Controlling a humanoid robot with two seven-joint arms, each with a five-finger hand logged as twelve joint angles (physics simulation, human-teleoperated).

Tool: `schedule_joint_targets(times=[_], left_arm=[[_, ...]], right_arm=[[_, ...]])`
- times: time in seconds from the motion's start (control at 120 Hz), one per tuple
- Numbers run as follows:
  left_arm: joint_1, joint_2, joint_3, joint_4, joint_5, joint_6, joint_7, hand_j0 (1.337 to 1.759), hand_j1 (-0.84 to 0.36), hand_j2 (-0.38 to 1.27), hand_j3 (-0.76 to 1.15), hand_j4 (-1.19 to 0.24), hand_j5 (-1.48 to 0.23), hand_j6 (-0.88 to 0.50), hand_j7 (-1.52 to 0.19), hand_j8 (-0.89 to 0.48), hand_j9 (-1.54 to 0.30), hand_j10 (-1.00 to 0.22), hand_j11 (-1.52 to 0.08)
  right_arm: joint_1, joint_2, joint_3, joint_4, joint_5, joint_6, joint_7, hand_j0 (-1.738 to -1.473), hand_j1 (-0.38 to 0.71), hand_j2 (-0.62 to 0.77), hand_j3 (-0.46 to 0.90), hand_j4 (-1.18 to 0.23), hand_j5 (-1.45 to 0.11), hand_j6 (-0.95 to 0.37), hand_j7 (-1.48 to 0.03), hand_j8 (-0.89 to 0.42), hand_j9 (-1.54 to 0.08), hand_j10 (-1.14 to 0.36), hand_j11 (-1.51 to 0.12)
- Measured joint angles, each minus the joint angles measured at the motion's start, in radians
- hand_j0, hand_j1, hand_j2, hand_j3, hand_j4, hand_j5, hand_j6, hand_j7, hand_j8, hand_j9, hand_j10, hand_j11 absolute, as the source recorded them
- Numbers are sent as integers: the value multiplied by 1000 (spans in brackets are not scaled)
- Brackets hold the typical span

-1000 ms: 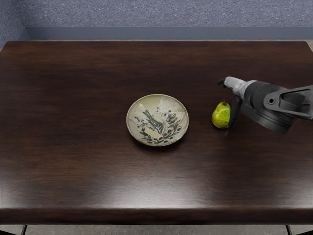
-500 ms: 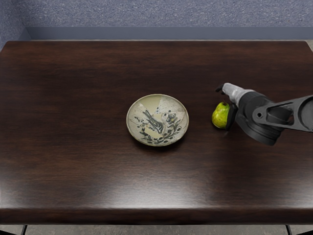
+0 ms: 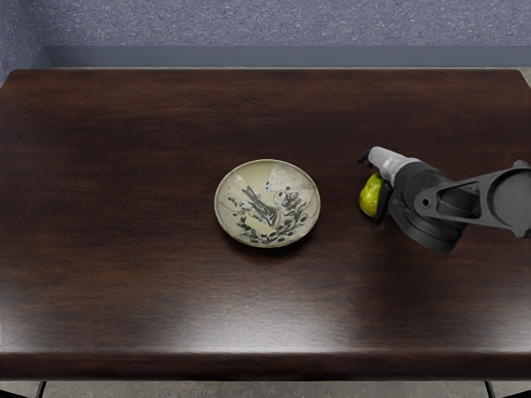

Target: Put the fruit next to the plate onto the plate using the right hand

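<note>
A green-yellow pear (image 3: 368, 196) stands upright on the dark table, right of the plate (image 3: 267, 202), a patterned cream dish at the table's middle. My right hand (image 3: 383, 179) comes in from the right edge and is pressed against the pear's right side, covering that half of the fruit. Part of the hand reaches over the pear's top and part lies in front of its lower side. The pear rests on the table, apart from the plate. The left arm does not show.
The dark wooden table (image 3: 149, 282) spans nearly the whole view, with its front edge near the bottom. A grey wall runs behind its far edge.
My right hand has slid left and slightly down, from beside the pear to around its right half. The pear and the plate have stayed where they were.
</note>
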State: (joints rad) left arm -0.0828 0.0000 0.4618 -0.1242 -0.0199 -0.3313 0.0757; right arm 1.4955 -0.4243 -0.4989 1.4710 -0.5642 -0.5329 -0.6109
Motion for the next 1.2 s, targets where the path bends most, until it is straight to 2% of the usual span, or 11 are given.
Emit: schedule_joint_targets(times=[0.383, 0.725, 0.95, 1.092, 1.2], left_arm=[[0, 0, 0, 0, 0, 0, 0, 1658, 349, 0, 0, 0, 0, 0, 0, 0, 0, 0, 0], [-3, 0, 1, 0, 0, 0, 0, 1658, 349, 0, 0, 0, 0, 0, 0, 0, 0, 0, 0], [-3, 0, 1, -1, 0, 0, 0, 1658, 349, 0, 0, 0, 0, 0, 0, 0, 0, 0, 0], [-3, 0, 1, -1, 0, 0, 0, 1658, 349, 0, 0, 0, 0, 0, 0, 0, 0, 0, 0], [-2, 0, 1, -2, 0, 0, 0, 1658, 349, 0, 0, 0, 0, 0, 0, 0, 0, 0, 0]], right_arm=[[-8, 24, -1, -18, 2, -1, 0, -1658, -57, -48, 0, -245, -318, -246, -317, -246, -318, -245, -318], [-8, -2, -20, -22, 3, -1, 0, -1658, -63, -47, 0, -240, -311, -241, -311, -241, -311, -240, -311], [-14, -1, -23, -34, 2, -1, 0, -1658, 7, -58, 0, -299, -387, -300, -387, -299, -387, -299, -387], [-23, 12, -22, -51, 1, 2, -1, -1657, 15, -113, 0, -303, -418, -313, -405, -305, -416, -305, -415], [-24, 22, -23, -58, 5, 1, 0, -1657, 27, -92, 0, -313, -422, -320, -413, -315, -420, -315, -420]])
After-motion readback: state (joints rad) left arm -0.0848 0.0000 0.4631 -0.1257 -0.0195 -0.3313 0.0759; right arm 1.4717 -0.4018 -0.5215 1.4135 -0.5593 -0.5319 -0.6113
